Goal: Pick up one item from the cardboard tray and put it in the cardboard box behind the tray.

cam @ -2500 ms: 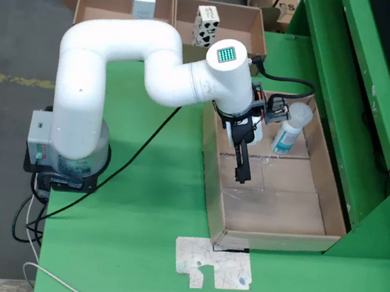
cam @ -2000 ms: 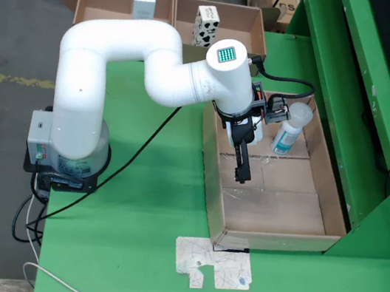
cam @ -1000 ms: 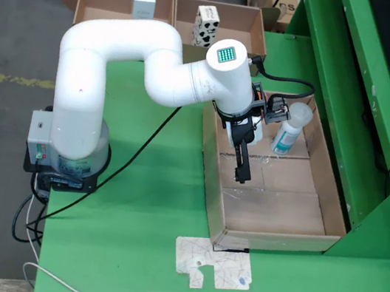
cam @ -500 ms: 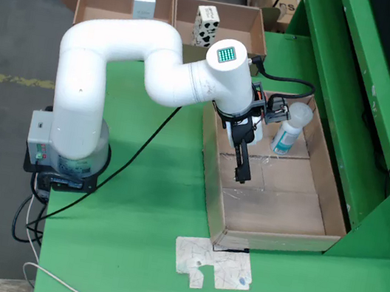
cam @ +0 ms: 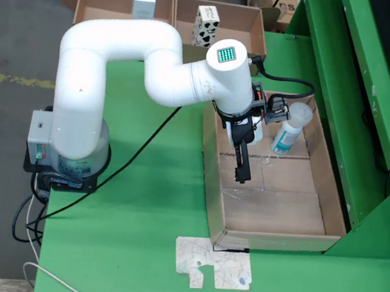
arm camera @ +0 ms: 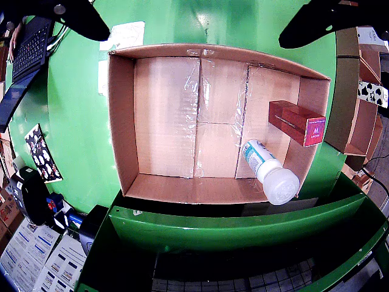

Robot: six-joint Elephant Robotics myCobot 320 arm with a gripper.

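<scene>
Nothing's moving since 0.5 s ago: arm hanging over tray [cam: 333,214]; fingers [arm camera: 73,15] spread wide, empty, above bottle [arm camera: 267,171] & red box [arm camera: 298,121].

fixed view: high, angled down | riding view: straight down, close | shared: cardboard tray [cam: 276,197] [arm camera: 182,121]

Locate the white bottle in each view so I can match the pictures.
View from the side: white bottle stands in the tray's far right corner, beside the arm's wrist.
View that rides on the hand: white bottle, lower right corner.
Shared landmark: the cardboard tray.
</scene>
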